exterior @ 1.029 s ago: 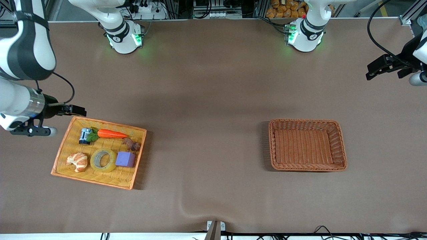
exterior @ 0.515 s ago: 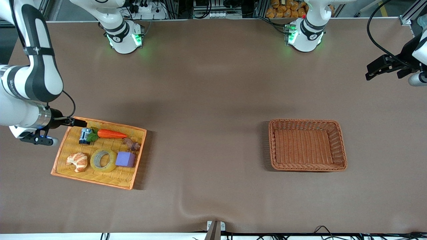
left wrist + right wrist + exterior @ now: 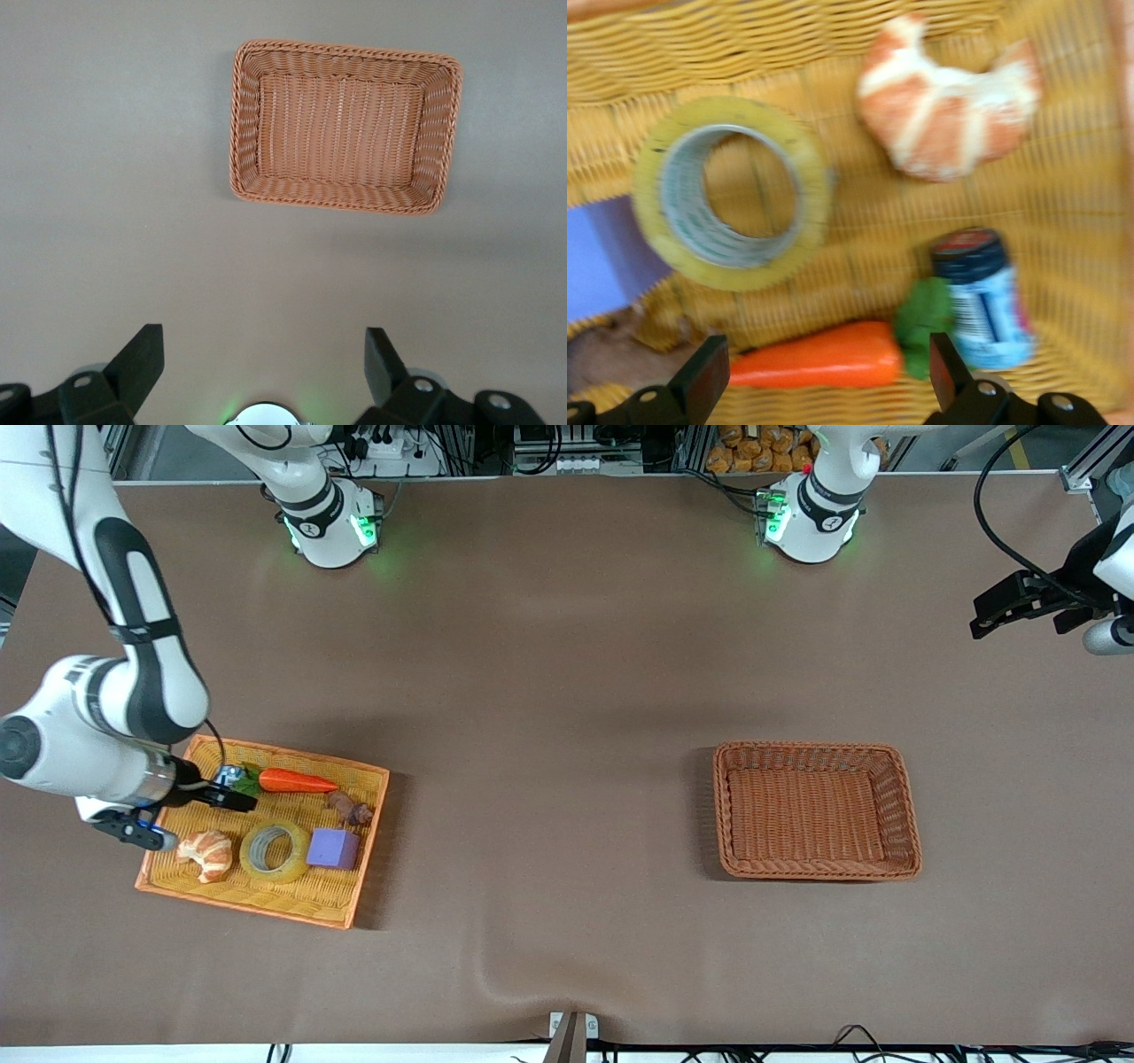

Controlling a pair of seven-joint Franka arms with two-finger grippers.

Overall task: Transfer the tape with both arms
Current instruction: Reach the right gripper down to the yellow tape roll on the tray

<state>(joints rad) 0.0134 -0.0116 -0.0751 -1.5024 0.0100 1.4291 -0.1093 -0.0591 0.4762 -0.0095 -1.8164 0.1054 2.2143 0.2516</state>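
Table (image 3: 567, 691): brown cloth cover.

Yellow wicker tray (image 3: 345, 899), toward the right arm's end of the table. Contents: tape (image 3: 275, 851), lying flat between croissant (image 3: 205, 855) and purple block (image 3: 334, 848); carrot (image 3: 297, 781); small blue can (image 3: 982, 299), partly hidden under the gripper in the front view; brown lump (image 3: 350, 809).

Brown wicker basket (image 3: 815, 810), toward the left arm's end of the table.

Right gripper (image 3: 232, 798): fingers apart, holding nothing, over the tray by the can and carrot top.

Left gripper (image 3: 983, 622): fingers apart, holding nothing, waiting over the table's edge at the left arm's end.
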